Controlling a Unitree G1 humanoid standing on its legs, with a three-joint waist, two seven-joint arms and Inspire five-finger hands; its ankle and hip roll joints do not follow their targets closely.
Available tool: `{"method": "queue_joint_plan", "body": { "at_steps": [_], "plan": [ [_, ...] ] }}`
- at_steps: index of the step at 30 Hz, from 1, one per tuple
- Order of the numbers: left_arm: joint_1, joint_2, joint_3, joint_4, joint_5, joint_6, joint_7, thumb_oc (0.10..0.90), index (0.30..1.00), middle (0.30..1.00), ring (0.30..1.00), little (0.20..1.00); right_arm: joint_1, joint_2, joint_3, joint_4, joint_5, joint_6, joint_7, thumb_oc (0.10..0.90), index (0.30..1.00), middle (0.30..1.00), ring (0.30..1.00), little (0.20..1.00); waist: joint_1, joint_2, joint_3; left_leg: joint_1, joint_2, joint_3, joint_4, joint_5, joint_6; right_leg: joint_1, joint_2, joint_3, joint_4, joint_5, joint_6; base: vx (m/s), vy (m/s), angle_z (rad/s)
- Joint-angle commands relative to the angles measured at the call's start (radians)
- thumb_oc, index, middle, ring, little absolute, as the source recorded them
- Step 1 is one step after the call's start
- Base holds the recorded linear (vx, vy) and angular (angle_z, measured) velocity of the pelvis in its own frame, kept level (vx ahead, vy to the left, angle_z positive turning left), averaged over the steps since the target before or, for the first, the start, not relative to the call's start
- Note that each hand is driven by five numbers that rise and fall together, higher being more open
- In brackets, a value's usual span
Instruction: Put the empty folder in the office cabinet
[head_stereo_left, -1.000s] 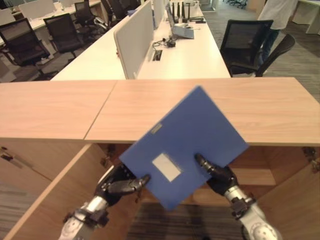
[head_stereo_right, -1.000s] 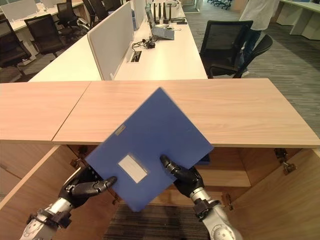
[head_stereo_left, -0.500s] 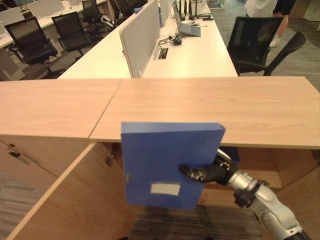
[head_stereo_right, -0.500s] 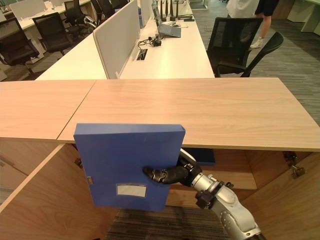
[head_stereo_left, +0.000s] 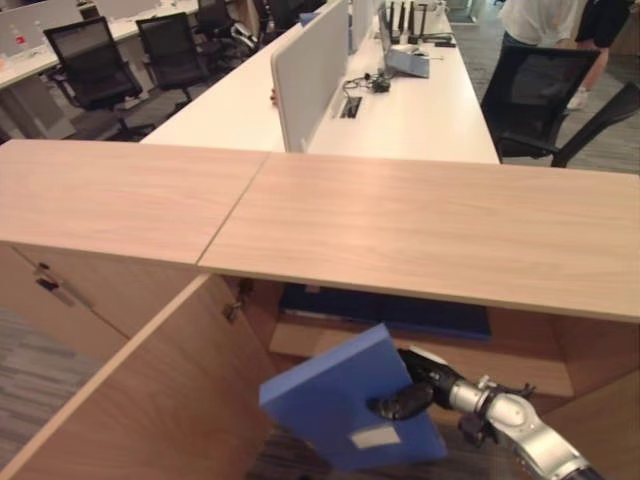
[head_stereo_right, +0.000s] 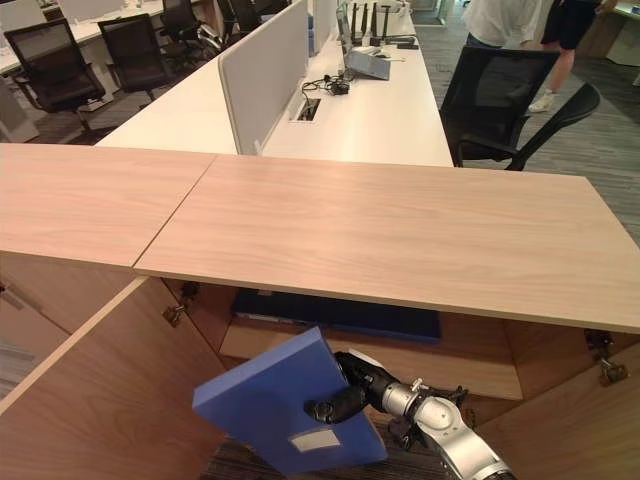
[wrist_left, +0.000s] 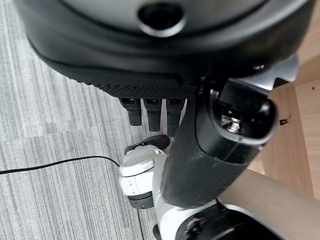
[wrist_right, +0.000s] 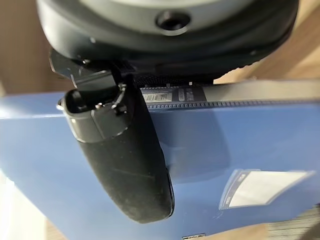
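Observation:
The blue folder (head_stereo_left: 340, 405), with a white label (wrist_right: 265, 187) on its face, hangs tilted below the wooden countertop (head_stereo_left: 420, 230), in front of the open cabinet's lower part. My right hand (head_stereo_left: 408, 392) is shut on it, gripping its right edge from the cabinet side. In the right wrist view the thumb (wrist_right: 125, 165) presses flat on the folder's blue face (wrist_right: 65, 165). My left hand (wrist_left: 152, 112) hangs over grey carpet, away from the folder, its fingers relaxed and holding nothing.
Dark blue folders (head_stereo_left: 400, 312) lie flat on the cabinet's upper shelf (head_stereo_left: 520, 355). The left cabinet door (head_stereo_left: 140, 400) stands swung open toward me. Behind the counter are white desks, black chairs (head_stereo_right: 500, 90) and a person (head_stereo_right: 510, 20).
The folder has dropped from in front of the countertop edge to below it and tilted toward the cabinet opening. The left hand let go of it a second ago. The camera has shifted.

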Motion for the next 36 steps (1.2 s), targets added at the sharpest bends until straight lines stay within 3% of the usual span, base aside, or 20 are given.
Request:
{"method": "queue_joint_plan", "body": {
  "at_steps": [1, 3, 6, 8, 9, 10, 11, 16, 22, 28, 29, 31, 32, 36],
  "plan": [
    [-0.085, 0.011, -0.059, 0.028, 0.019, -0.016, 0.005, 0.800, 0.900, 0.900, 0.900, 0.900, -0.100, 0.054, 0.012, -0.043, 0.014, -0.097, -0.011, 0.400, 0.300, 0.300, 0.300, 0.300, 0.023, -0.015, -0.003, -0.007, 0.025, -0.001, -0.002, -0.023, -0.020, 0.034, -0.057, -0.024, 0.059, -0.075, 0.066, 0.01, -0.004, 0.17],
    [-0.098, 0.015, -0.089, 0.008, 0.003, -0.015, 0.008, 0.800, 0.900, 0.900, 0.900, 0.900, -0.076, 0.139, 0.001, 0.076, 0.120, -0.070, -0.026, 0.400, 0.300, 0.300, 0.300, 0.300, 0.036, -0.018, -0.003, -0.017, 0.022, -0.023, -0.002, -0.019, -0.020, 0.040, -0.058, -0.044, 0.061, -0.080, 0.062, 0.00, -0.004, 0.26],
    [-0.102, 0.020, -0.102, -0.003, -0.008, -0.013, 0.011, 0.800, 0.900, 0.900, 0.900, 0.900, -0.064, 0.178, -0.006, 0.142, 0.195, -0.057, -0.038, 0.400, 0.300, 0.300, 0.300, 0.300, 0.041, -0.021, -0.005, -0.023, 0.019, -0.037, -0.002, -0.017, -0.021, 0.043, -0.059, -0.058, 0.064, -0.083, 0.061, 0.00, 0.002, 0.22],
    [-0.104, 0.020, -0.119, -0.021, -0.036, -0.008, 0.017, 0.800, 0.900, 0.900, 0.900, 0.900, -0.062, 0.261, -0.055, 0.264, 0.373, -0.053, -0.077, 0.400, 0.300, 0.300, 0.300, 0.300, 0.052, -0.020, -0.005, -0.031, 0.015, -0.053, -0.002, -0.014, -0.021, 0.046, -0.059, -0.073, 0.067, -0.085, 0.058, 0.00, 0.002, 0.23],
    [-0.104, 0.021, -0.120, -0.022, -0.036, -0.008, 0.017, 0.800, 0.900, 0.900, 0.900, 0.900, -0.064, 0.262, -0.056, 0.267, 0.375, -0.054, -0.077, 0.400, 0.300, 0.300, 0.300, 0.300, 0.052, -0.021, -0.004, -0.031, 0.014, -0.054, -0.002, -0.014, -0.021, 0.046, -0.059, -0.073, 0.067, -0.086, 0.058, 0.01, 0.000, 0.28],
    [-0.105, 0.028, -0.132, -0.024, -0.038, -0.009, 0.020, 0.800, 0.900, 0.900, 0.900, 0.900, -0.064, 0.303, -0.100, 0.288, 0.507, -0.058, -0.090, 0.400, 0.300, 0.300, 0.300, 0.300, 0.054, -0.021, -0.005, -0.035, 0.014, -0.059, -0.002, -0.012, -0.022, 0.047, -0.058, -0.082, 0.069, -0.088, 0.057, 0.01, -0.002, 0.19],
    [-0.106, 0.028, -0.133, -0.024, -0.039, -0.008, 0.020, 0.800, 0.900, 0.900, 0.900, 0.900, -0.064, 0.303, -0.101, 0.288, 0.508, -0.058, -0.090, 0.400, 0.300, 0.300, 0.300, 0.300, 0.055, -0.022, -0.005, -0.035, 0.014, -0.060, -0.002, -0.013, -0.022, 0.047, -0.058, -0.083, 0.069, -0.088, 0.057, 0.02, -0.001, 0.13],
    [-0.091, 0.046, -0.153, -0.028, -0.030, -0.005, 0.029, 0.800, 0.900, 0.900, 0.900, 0.900, -0.121, 0.377, -0.263, 0.329, 0.789, -0.126, -0.143, 0.400, 0.300, 0.300, 0.300, 0.300, 0.066, -0.017, -0.004, -0.043, 0.012, -0.069, -0.002, -0.011, -0.024, 0.047, -0.055, -0.088, 0.064, -0.091, 0.057, 0.01, 0.002, 0.07],
    [-0.082, 0.060, -0.169, -0.031, -0.024, 0.000, 0.037, 0.800, 0.900, 0.900, 0.900, 0.900, -0.214, 0.406, -0.413, 0.351, 0.939, -0.215, -0.200, 0.400, 0.300, 0.300, 0.300, 0.300, 0.076, -0.011, -0.004, -0.048, 0.009, -0.073, -0.002, -0.015, -0.024, 0.046, -0.054, -0.089, 0.061, -0.093, 0.057, 0.01, 0.001, 0.04],
    [-0.081, 0.045, -0.180, -0.028, -0.030, 0.002, 0.055, 0.800, 0.900, 0.900, 0.900, 0.900, -0.266, 0.406, -0.522, 0.388, 1.008, -0.279, -0.246, 0.400, 0.300, 0.300, 0.300, 0.300, 0.079, -0.005, -0.004, -0.051, 0.003, -0.081, -0.002, -0.017, -0.023, 0.050, -0.055, -0.094, 0.061, -0.097, 0.057, 0.00, 0.001, 0.01],
    [-0.083, 0.039, -0.184, -0.031, -0.043, 0.003, 0.063, 0.800, 0.900, 0.900, 0.900, 0.900, -0.297, 0.400, -0.594, 0.418, 1.055, -0.319, -0.279, 0.400, 0.300, 0.300, 0.300, 0.300, 0.079, 0.000, -0.005, -0.055, 0.000, -0.088, -0.002, -0.017, -0.023, 0.050, -0.056, -0.099, 0.063, -0.100, 0.057, 0.01, 0.005, 0.04],
    [-0.085, 0.039, -0.185, -0.030, -0.044, 0.003, 0.063, 0.800, 0.900, 0.900, 0.900, 0.900, -0.300, 0.399, -0.597, 0.421, 1.056, -0.319, -0.278, 0.400, 0.300, 0.300, 0.300, 0.300, 0.080, 0.000, -0.004, -0.056, 0.000, -0.089, -0.002, -0.017, -0.023, 0.050, -0.056, -0.100, 0.064, -0.100, 0.057, 0.01, 0.003, 0.07],
    [-0.087, 0.039, -0.196, -0.038, -0.047, 0.004, 0.066, 0.800, 0.900, 0.900, 0.900, 0.900, -0.318, 0.381, -0.673, 0.448, 1.094, -0.358, -0.314, 0.400, 0.300, 0.300, 0.300, 0.300, 0.078, 0.007, -0.002, -0.062, -0.006, -0.095, -0.002, -0.017, -0.024, 0.047, -0.058, -0.107, 0.068, -0.102, 0.059, 0.00, 0.002, 0.08],
    [-0.095, 0.042, -0.210, -0.045, -0.044, 0.004, 0.068, 0.800, 0.900, 0.900, 0.900, 0.900, -0.347, 0.350, -0.749, 0.486, 1.128, -0.390, -0.346, 0.400, 0.300, 0.300, 0.300, 0.300, 0.076, 0.014, 0.002, -0.071, -0.010, -0.104, -0.002, -0.016, -0.025, 0.043, -0.061, -0.116, 0.072, -0.104, 0.060, -0.01, -0.005, 0.14]
  ]
}}
